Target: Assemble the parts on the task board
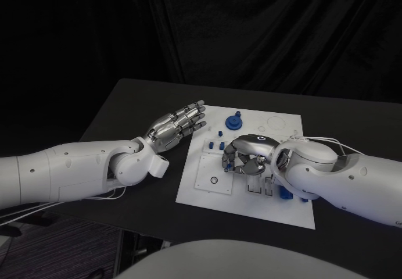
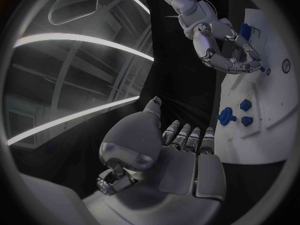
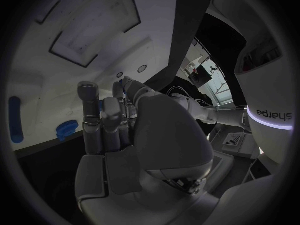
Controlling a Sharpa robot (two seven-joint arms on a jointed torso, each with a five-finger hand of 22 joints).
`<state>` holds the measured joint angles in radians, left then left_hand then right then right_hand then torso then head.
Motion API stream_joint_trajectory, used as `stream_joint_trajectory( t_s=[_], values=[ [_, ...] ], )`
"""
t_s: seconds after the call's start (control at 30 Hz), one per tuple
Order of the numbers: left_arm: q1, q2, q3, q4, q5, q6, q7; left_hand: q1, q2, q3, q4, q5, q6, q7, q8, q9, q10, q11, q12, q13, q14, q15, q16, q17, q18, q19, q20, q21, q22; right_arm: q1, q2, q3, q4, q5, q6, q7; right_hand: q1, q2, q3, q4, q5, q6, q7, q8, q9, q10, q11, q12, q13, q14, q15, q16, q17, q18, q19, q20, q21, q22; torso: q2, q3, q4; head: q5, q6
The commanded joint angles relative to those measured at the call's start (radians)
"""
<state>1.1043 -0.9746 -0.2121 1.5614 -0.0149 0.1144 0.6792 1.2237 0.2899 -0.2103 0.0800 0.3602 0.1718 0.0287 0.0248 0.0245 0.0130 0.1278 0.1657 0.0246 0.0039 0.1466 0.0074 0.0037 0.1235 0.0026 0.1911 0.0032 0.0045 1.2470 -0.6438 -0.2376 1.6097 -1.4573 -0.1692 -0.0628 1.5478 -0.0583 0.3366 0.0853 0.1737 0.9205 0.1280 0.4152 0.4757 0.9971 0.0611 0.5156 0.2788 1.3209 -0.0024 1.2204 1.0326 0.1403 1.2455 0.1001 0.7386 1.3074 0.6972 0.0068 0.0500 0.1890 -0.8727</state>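
The white task board (image 1: 251,192) lies mid-table. My right hand (image 1: 247,157) hovers low over its middle with the fingers curled in. In the right wrist view a sliver of a small blue part (image 3: 100,106) shows pinched between thumb and fingers. My left hand (image 1: 178,127) is held flat with the fingers spread, just off the board's left edge, and holds nothing. A round blue part (image 1: 233,122) stands near the board's far edge, with small blue parts (image 1: 216,143) in front of it. More blue parts (image 1: 284,195) lie beside the right wrist.
The board carries a square inset plate (image 1: 214,177) at its near left and round recesses (image 1: 275,122) at its far right. Black table (image 1: 142,104) surrounds the board. A long blue peg (image 3: 15,119) shows in the right wrist view.
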Motion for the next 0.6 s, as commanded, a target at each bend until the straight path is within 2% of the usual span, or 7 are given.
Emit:
stream_joint_trajectory(
  t_s=[0.03, 0.6],
  values=[
    [-0.002, 0.003, 0.001, 0.0, 0.002, 0.016, 0.035, 0.01, 0.002, 0.006, -0.001, 0.002, 0.0, 0.006, 0.002, 0.001, 0.003, 0.006, 0.005, 0.001, -0.001, 0.007, 0.006, 0.001, -0.01, 0.002, 0.006, 0.0, 0.002, -0.004, 0.002, 0.0, -0.001, -0.027, 0.014, -0.028, 0.006, -0.002, -0.002, -0.004, -0.006, 0.007, 0.002, -0.004, 0.0, 0.006, 0.0, 0.001, 0.001, 0.0, -0.006, 0.003, -0.001, 0.009, 0.004, -0.002, 0.0, 0.066, 0.001, 0.0006, 0.0003, -0.001, 0.0],
    [-0.004, 0.006, 0.001, -0.004, 0.002, 0.02, 0.032, 0.011, 0.002, 0.008, -0.002, 0.003, 0.0, 0.006, 0.001, 0.001, 0.003, 0.007, 0.005, 0.001, -0.001, 0.008, 0.007, 0.001, -0.009, 0.002, 0.007, 0.0, 0.002, -0.017, 0.013, 0.0, -0.011, -0.028, 0.024, -0.033, 0.002, 0.001, -0.005, 0.001, -0.014, 0.007, 0.002, -0.012, -0.006, 0.007, 0.0, -0.002, 0.0, 0.0, -0.005, 0.002, -0.002, 0.01, 0.004, -0.002, -0.002, 0.065, 0.0, 0.0002, 0.0008, -0.001, 0.0]
  ],
)
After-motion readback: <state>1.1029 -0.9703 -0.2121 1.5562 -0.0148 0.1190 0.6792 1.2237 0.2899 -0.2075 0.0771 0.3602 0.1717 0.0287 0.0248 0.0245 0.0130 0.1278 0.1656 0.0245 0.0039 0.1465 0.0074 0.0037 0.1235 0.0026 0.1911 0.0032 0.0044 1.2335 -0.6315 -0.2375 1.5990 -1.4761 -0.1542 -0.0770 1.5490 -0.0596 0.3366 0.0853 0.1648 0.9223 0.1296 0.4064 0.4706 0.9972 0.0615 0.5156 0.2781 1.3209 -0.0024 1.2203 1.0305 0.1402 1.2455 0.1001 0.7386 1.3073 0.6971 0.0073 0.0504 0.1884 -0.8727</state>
